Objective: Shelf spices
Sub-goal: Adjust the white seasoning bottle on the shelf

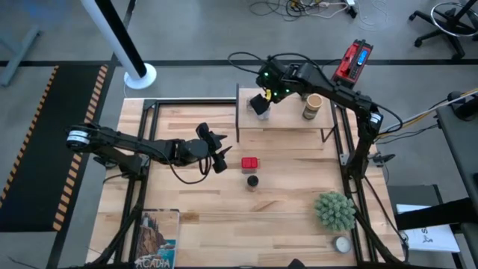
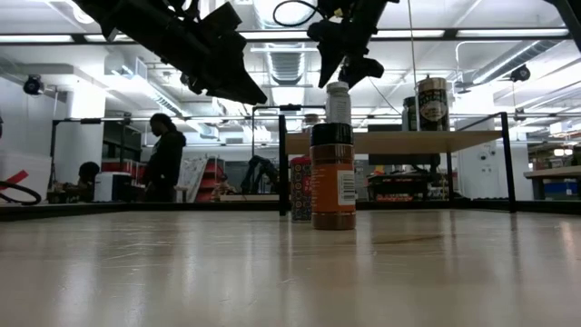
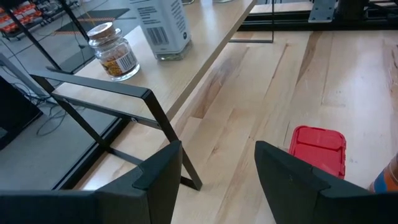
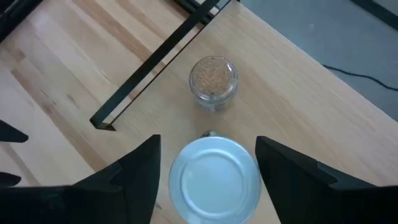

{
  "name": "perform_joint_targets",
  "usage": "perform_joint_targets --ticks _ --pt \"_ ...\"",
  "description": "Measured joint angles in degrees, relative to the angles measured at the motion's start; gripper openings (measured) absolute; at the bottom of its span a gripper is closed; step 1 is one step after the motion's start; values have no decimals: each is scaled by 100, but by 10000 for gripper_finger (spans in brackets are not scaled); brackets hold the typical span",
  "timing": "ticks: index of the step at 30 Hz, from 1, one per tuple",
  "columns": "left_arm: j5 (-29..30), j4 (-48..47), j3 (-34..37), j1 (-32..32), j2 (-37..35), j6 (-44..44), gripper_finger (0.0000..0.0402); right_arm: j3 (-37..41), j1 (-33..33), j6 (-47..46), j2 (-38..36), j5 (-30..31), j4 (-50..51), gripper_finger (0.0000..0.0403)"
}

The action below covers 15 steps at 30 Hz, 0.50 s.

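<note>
The shelf (image 1: 287, 119) stands at the table's far edge. On it I count four spices: a tan cylinder (image 1: 312, 106) near its right end with another jar beside it, a white-lidded jar (image 4: 214, 172) near its left end, and just beside that a small glass jar (image 4: 213, 83) close to the shelf's left side panel.

The right gripper (image 4: 208, 168) hangs directly over the white-lidded jar, its fingers spread wide to either side of the lid and holding nothing.

On the table in front of the shelf are two more spices: a red tin (image 1: 250, 163) and, just nearer the front edge, a black-lidded jar (image 1: 252, 181) of orange-brown powder.

The left gripper (image 1: 221, 155) hovers above the table just left of the red tin, fingers well apart and empty. The shelf's dark left panel (image 3: 124, 124) lies between it and the jars on the shelf.

Off to the side sit a spiky green plant (image 1: 334, 211) and a flat white tin (image 1: 342, 243) near the front right corner, and a book (image 1: 157, 237) at the front left. A person (image 2: 165, 154) stands in the room beyond.
</note>
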State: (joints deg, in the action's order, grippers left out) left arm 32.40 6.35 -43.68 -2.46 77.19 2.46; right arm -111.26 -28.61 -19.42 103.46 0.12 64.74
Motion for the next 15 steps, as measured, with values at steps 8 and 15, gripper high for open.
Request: perform_joint_targets --ticks 8,15 --pt "-37 -20 0 0 0 -1 192 9 62 284 90 49 -24 230" --pt "-39 -23 0 0 -1 -2 192 -177 62 1471 92 99 91 226"
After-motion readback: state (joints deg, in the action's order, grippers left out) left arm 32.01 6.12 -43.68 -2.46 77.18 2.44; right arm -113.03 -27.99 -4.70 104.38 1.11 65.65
